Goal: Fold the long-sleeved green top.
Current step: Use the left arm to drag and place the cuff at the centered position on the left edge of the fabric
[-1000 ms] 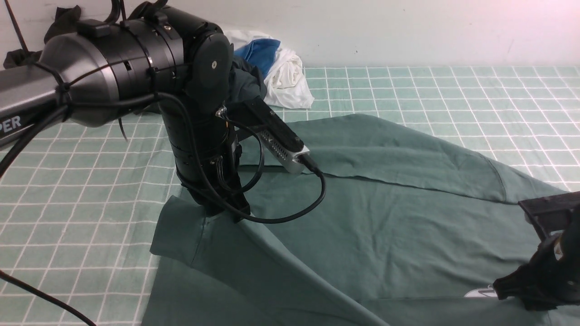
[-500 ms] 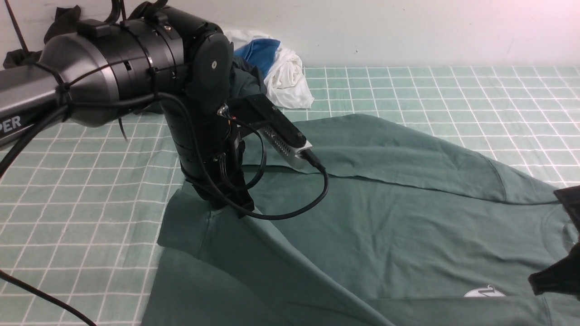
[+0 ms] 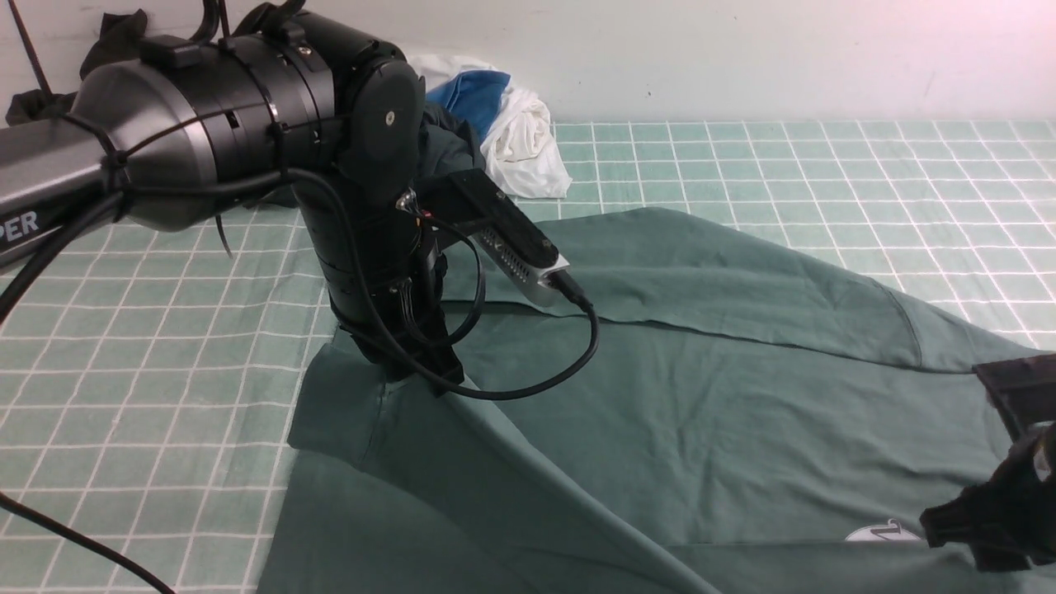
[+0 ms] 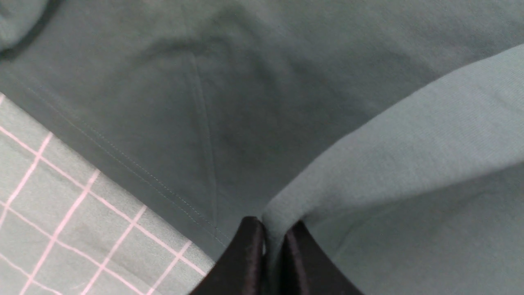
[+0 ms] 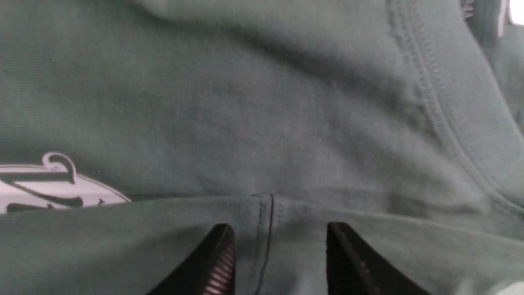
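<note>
The green long-sleeved top [image 3: 701,396] lies spread over the checked table, its white chest print [image 3: 883,535] near the front right. My left gripper [image 3: 417,379] stands at the top's left end and is shut on a raised fold of its fabric; the left wrist view shows the pads [image 4: 249,246] pinching that fold [image 4: 368,155]. My right gripper [image 3: 978,532] hovers low beside the print. In the right wrist view it [image 5: 280,235] is open, fingertips apart over a folded edge with a seam, print [image 5: 53,192] to one side, ribbed collar [image 5: 458,102] beyond.
A heap of white and blue clothes [image 3: 511,124] lies at the back by the wall, with a dark garment [image 3: 450,148] behind my left arm. Checked green cloth [image 3: 825,165] covers the table around the top.
My right gripper swung away to the right, then came back beside the print, and its jaws went from shut to open. My left gripper shifted the pinched fabric slightly, then held still.
</note>
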Controlling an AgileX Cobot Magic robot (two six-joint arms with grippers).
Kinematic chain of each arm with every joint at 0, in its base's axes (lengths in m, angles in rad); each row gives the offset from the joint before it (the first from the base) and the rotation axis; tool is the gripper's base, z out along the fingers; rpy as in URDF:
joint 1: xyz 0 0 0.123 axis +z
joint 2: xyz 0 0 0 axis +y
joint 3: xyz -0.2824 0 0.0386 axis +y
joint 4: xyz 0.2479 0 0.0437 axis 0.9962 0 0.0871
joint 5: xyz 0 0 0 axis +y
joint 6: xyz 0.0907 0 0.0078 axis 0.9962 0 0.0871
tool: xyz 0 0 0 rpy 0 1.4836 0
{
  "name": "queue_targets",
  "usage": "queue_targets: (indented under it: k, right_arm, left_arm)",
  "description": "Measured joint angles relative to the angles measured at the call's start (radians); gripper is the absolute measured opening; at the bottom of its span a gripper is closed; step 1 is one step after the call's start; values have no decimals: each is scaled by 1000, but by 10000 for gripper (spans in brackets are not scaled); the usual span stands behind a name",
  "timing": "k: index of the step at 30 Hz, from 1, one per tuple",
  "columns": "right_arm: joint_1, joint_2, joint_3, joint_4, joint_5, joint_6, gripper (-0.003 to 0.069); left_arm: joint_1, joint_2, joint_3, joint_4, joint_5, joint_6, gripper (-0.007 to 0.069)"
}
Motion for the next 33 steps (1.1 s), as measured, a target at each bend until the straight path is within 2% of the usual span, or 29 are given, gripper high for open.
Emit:
queue_targets:
  k: [3, 6, 8, 12, 13, 15, 16, 23, 26, 33]
  right_arm:
    - [0, 31, -9, -6, -6, -1, 387]
    - [0, 35, -12, -1, -3, -2, 372]
    - [0, 36, -13, 10, -5, -2, 320]
    - [0, 42, -15, 36, -10, -3, 146]
    - [0, 42, -15, 36, -10, -3, 136]
    - [0, 43, -15, 33, -19, -3, 36]
    - [0, 43, -15, 30, -19, -3, 22]
    - [0, 4, -7, -39, 24, 37, 0]
    - [0, -95, -1, -103, 116, 73, -1]
    - [-2, -217, 0, -166, 161, 115, -1]
  left_arm:
    - [0, 0, 0, 0, 1, 0, 27]
    - [0, 0, 0, 0, 1, 0, 27]
    - [0, 0, 0, 0, 2, 0, 27]
    - [0, 0, 0, 0, 2, 0, 27]
    - [0, 0, 0, 0, 2, 0, 27]
    - [0, 0, 0, 0, 6, 0, 27]
    - [0, 0, 0, 0, 8, 0, 27]
    - [0, 0, 0, 0, 18, 0, 27]
    - [0, 0, 0, -1, 10, 0, 27]
    - [0, 18, 0, 8, -121, 0, 27]
